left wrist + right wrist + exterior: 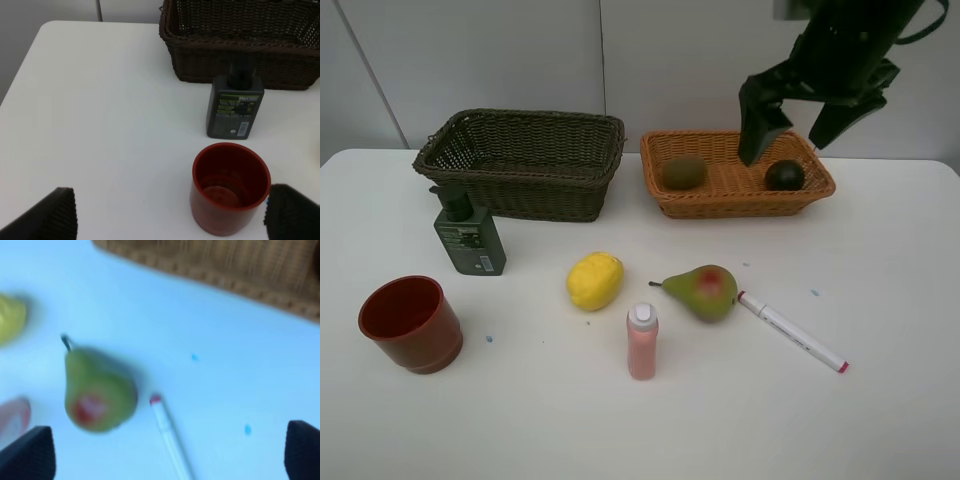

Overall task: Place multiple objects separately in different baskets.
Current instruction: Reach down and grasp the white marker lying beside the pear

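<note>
Currently both arms are released and hold nothing. The right end effector [783,150] hangs with its jaws spread wide above the light orange-tan basket [740,203]. In that basket the brown kiwi [685,172] lies toward the left end and the dark green round fruit [785,175] toward the right, the two apart. The dark brown basket [520,192] stands just beside it on the left, with the dark green pump bottle [468,235] upright at its front left corner. The left end effector [169,215], jaws also wide, hovers over the counter [620,430] above the upright red cup [410,323], which is nearer one finger. Mid-counter lie the yellow lemon [595,281] and the green-red pear [705,292], stem toward the lemon. The pink white-capped bottle [642,342] stands upright in front of them. The white marker [790,331] lies slantwise, one end just beside the pear.
</note>
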Controlling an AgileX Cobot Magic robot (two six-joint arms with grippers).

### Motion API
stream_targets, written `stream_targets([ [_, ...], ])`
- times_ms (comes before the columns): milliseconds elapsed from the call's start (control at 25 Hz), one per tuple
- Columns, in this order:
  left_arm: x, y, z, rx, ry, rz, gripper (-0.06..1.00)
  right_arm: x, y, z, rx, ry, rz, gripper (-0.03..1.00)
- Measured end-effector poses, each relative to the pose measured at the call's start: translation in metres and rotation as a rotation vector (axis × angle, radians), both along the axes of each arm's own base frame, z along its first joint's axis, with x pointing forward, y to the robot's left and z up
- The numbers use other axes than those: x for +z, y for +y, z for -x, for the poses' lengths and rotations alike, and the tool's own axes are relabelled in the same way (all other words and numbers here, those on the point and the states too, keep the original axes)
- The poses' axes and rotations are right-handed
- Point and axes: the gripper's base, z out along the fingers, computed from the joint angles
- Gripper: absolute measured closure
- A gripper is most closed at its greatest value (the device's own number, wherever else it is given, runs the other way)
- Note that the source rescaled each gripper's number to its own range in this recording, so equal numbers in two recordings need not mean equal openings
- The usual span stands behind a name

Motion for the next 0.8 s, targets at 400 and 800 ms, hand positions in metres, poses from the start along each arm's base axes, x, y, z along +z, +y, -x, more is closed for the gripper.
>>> stream_targets([
  [400, 0.000, 0.000, 0.000, 0.000, 0.000, 0.000, -0.03, -0.067, -0.022, 0.058, 0.140, 0.108, 0.076, -0.03],
  [800, 0.000, 0.000, 0.000, 0.000, 0.000, 0.000, -0.03, -0.119, -0.033, 0.076, 0.205, 0.054, 0.118, -0.03],
])
